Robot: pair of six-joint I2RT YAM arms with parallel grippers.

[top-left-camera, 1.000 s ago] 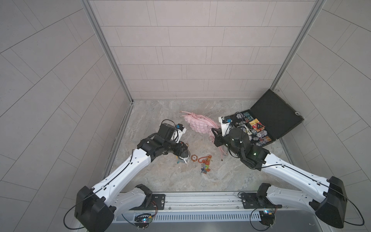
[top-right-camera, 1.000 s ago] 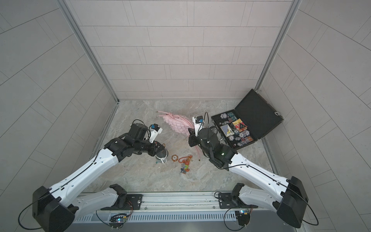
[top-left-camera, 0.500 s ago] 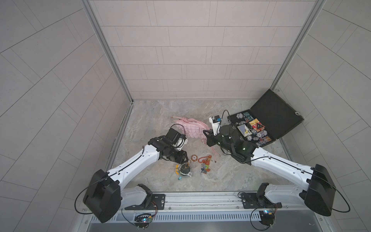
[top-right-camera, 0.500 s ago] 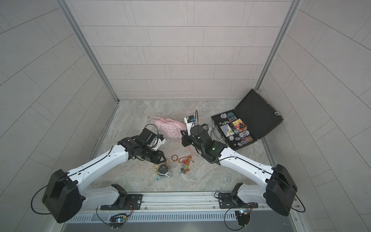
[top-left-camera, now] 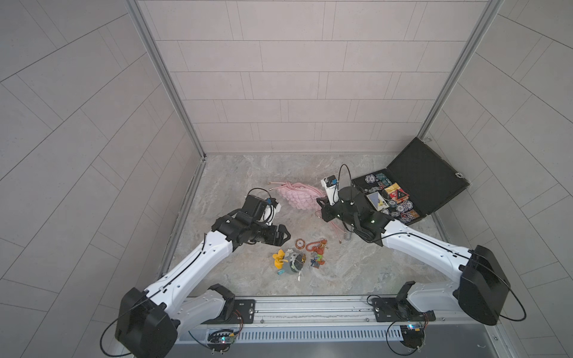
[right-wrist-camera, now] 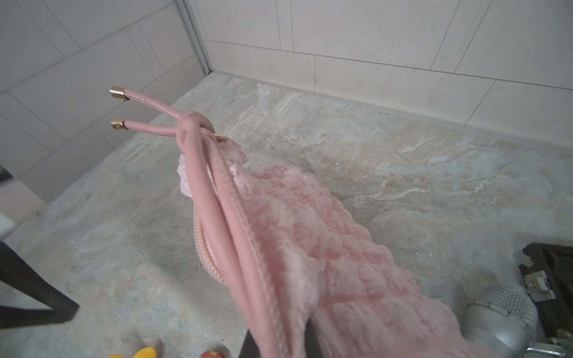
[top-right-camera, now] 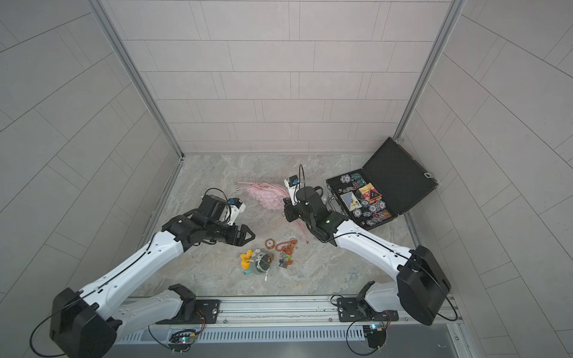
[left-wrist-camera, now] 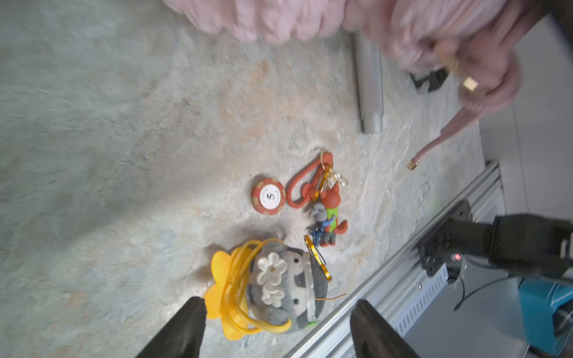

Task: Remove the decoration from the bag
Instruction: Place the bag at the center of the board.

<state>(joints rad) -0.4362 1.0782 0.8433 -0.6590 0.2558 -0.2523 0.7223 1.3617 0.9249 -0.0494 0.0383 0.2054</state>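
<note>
Bag (top-left-camera: 297, 200): pink, puffy, mid bench (top-left-camera: 235, 173), near the open black case (top-left-camera: 434, 183). Right pincer (right-wrist-camera: 279, 344) pressed together on its cord strap (right-wrist-camera: 217, 198), holding that end up. Left pincer (left-wrist-camera: 279, 305) spread, empty, hovering over the grey plush charm (left-wrist-camera: 279, 279). Charm lies on the bench, well apart from the bag, beside a fox keyring (left-wrist-camera: 328, 214) and a poker chip (left-wrist-camera: 268, 195). No charm visible on the strap. My judgement: removal looks done. Left to do: set the bag down, draw both arms clear.
</note>
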